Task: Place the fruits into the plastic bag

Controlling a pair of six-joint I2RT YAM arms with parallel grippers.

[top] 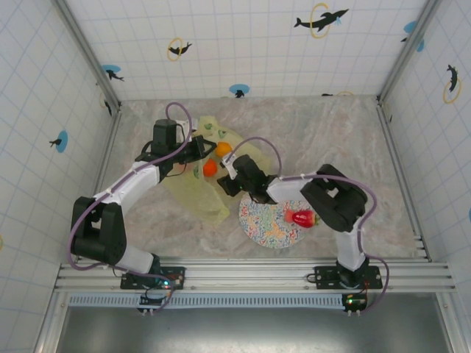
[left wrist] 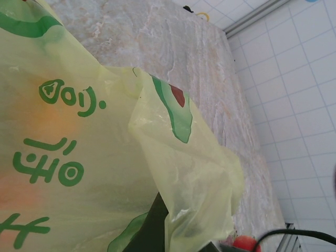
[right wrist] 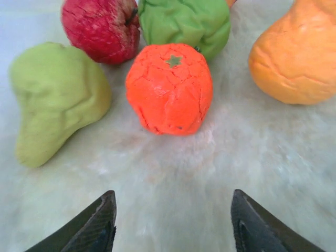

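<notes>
The yellow-green plastic bag [top: 193,193] lies left of centre, its mouth facing right. My left gripper [top: 202,150] is shut on the bag's upper edge and holds it up; in the left wrist view the bag [left wrist: 105,157] drapes over a dark finger [left wrist: 151,227]. My right gripper [top: 228,175] is at the bag's mouth, open and holding nothing [right wrist: 173,193]. Just ahead of it inside the bag lie an orange fruit [right wrist: 169,89], a green pear [right wrist: 52,100], a red apple [right wrist: 100,29], a green round fruit [right wrist: 184,21] and a pale orange fruit [right wrist: 296,52]. A red strawberry-like fruit [top: 301,218] rests on the plate.
The speckled multicoloured plate [top: 265,228] sits right of the bag, under the right arm's forearm. The red fruit [left wrist: 244,243] also peeks past the bag in the left wrist view. Tiled walls enclose the marbled table [top: 331,140] on three sides.
</notes>
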